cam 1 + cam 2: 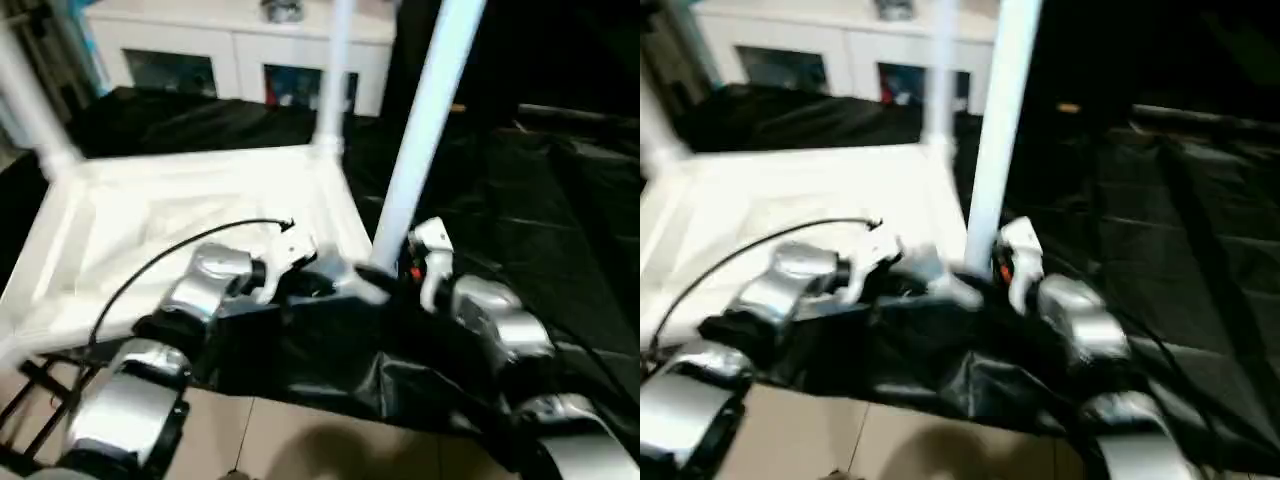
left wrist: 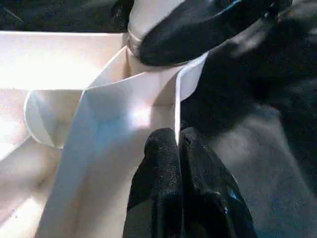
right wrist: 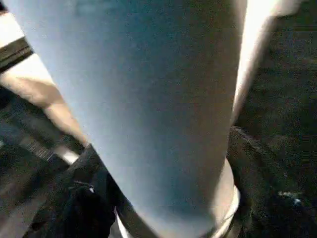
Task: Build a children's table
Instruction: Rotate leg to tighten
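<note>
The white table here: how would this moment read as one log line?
table top: upside down on black sheet | near-corner leg: upright, right gripper around base | left gripper: shut on table rim

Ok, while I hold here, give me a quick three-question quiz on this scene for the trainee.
1. True or false: the tabletop lies underside up.
2. What does the left pincer pinch? A) a leg B) the rim of the tabletop C) the black sheet
3. How many legs can be seen standing up from the tabletop?

Key: 1 true. 2 B. 3 three: two at the far corners and a near one, with the right pincer at its base.
</note>
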`<state>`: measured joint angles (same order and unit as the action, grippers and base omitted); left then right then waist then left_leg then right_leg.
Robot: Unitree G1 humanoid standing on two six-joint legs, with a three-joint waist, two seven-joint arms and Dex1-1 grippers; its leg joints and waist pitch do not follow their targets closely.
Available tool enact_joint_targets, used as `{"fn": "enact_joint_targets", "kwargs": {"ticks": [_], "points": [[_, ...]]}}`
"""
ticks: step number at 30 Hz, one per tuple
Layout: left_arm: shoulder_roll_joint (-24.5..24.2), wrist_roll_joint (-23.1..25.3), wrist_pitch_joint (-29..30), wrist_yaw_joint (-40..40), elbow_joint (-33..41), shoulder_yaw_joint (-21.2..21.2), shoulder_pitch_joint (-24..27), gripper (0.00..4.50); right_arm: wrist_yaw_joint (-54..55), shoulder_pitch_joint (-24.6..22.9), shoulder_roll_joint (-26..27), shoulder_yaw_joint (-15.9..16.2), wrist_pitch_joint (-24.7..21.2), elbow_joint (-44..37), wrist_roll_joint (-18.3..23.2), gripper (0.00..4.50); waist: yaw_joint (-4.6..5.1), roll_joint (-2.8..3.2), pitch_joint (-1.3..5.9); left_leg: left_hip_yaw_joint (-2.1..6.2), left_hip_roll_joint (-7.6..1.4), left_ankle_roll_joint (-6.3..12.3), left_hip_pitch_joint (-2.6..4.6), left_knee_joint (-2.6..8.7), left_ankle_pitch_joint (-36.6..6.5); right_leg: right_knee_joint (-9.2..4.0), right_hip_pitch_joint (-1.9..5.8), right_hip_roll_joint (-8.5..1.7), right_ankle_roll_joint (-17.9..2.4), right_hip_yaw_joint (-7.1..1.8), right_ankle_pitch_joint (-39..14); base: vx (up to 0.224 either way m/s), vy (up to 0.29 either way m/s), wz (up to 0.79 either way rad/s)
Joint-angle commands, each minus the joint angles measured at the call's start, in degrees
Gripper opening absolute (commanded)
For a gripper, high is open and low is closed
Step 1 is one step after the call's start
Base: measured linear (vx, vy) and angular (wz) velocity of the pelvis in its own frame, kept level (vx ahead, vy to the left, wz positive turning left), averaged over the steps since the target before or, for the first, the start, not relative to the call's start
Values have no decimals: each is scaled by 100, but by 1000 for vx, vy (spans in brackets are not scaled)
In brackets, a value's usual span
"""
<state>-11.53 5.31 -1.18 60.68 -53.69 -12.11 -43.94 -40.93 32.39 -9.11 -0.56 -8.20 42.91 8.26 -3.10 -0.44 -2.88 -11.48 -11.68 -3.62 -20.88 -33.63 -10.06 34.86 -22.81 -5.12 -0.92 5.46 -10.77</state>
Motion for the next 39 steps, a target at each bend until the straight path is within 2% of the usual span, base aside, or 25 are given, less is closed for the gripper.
{"fn": "enact_joint_targets", "kwargs": {"ticks": [1,2,4,6,7,9,13,15,17,19,20,24,25,27,32,33,35,39], "points": [[288,-68,21,-211,42,12,-219,0,428,-53,245,143,-168,437,-203,270,16,7,305,147,-196,3,97,435,-1833,-596,201,-406,-981,-319,-2323,0,0,0],[466,-23,176,-599,-12,19,-298,0,1187,102,464,30,-53,706,-287,270,30,12,312,141,-198,-13,94,432,-1776,-585,194,-406,-1005,-328,-2243,0,0,0],[532,-10,230,-748,-30,21,-326,0,1439,159,535,-1,-4,806,-327,270,38,6,311,142,-192,-20,99,432,-1775,-591,198,-399,-1003,-320,-2242,0,0,0],[685,-7,302,-925,-30,8,-360,0,1589,274,677,124,272,997,-480,270,51,20,316,143,-197,-3,81,436,-1727,-574,203,-397,-1048,-322,-2091,0,0,0],[685,-7,302,-925,-30,8,-360,0,1589,274,677,124,272,997,-480,270,53,17,323,138,-196,3,76,431,-1715,-562,209,-396,-1060,-322,-2017,0,0,0],[768,11,288,-951,-23,-11,-362,0,1510,358,759,136,384,1099,-477,325,57,15,323,131,-190,84,62,427,-1664,-544,224,-389,-1130,-327,-1776,0,0,0],[770,15,281,-906,6,-17,-342,0,1403,422,752,70,395,1147,-376,358,52,14,332,121,-190,165,59,421,-1581,-529,236,-383,-1174,-327,-1619,0,0,0],[715,-11,233,-724,58,-48,-298,0,1189,488,698,56,429,1198,-327,367,59,14,328,122,-188,191,53,419,-1641,-534,242,-388,-1178,-324,-1694,0,0,0],[682,-17,205,-612,92,-68,-271,0,1079,516,662,77,486,1241,-342,394,62,11,321,123,-192,199,52,423,-1641,-543,237,-390,-1163,-327,-1734,0,0,0],[531,-90,79,-84,273,-143,-135,0,250,375,430,360,599,1049,-413,394,52,12,334,133,-195,217,48,420,-1635,-538,258,-399,-1176,-318,-1729,0,0,0],[502,-101,60,6,305,-155,-112,0,69,339,388,409,614,1004,-415,394,52,11,345,122,-209,308,19,408,-1465,-496,272,-396,-1255,-334,-1360,0,0,0],[367,-162,30,330,394,-177,-30,0,-760,125,184,496,509,588,-229,394,19,-6,364,94,-222,469,17,382,-1188,-421,300,-373,-1469,-321,-733,0,0,0],[295,-191,13,507,441,-199,9,0,-1118,26,71,557,436,412,-158,394,-12,-3,361,88,-220,525,16,376,-1169,-417,316,-369,-1484,-313,-725,0,0,0],[213,-225,-4,716,501,-227,53,0,-1471,-69,-52,621,352,252,-91,394,-40,3,358,81,-232,526,28,376,-1202,-422,298,-378,-1488,-317,-819,0,0,0],[-18,-231,38,1168,625,-279,147,0,-2187,-293,-371,739,228,-51,-12,394,-66,-12,332,90,-239,360,43,405,-1445,-474,274,-391,-1357,-321,-1402,0,0,0],[-92,-230,43,1299,660,-276,174,0,-2399,-346,-454,726,105,-142,41,380,-70,-5,327,97,-243,354,44,409,-1461,-479,277,-395,-1346,-321,-1440,0,0,0],[-219,-246,71,1496,726,-284,216,0,-2701,-466,-617,781,-103,-372,98,371,-98,-8,337,99,-250,377,42,409,-1363,-465,279,-394,-1330,-326,-1337,0,0,0],[-331,-256,79,1657,768,-304,256,0,-2864,-571,-726,836,-173,-533,89,345,-114,-11,336,92,-243,379,40,404,-1274,-451,272,-389,-1361,-324,-1206,0,0,0]]}}
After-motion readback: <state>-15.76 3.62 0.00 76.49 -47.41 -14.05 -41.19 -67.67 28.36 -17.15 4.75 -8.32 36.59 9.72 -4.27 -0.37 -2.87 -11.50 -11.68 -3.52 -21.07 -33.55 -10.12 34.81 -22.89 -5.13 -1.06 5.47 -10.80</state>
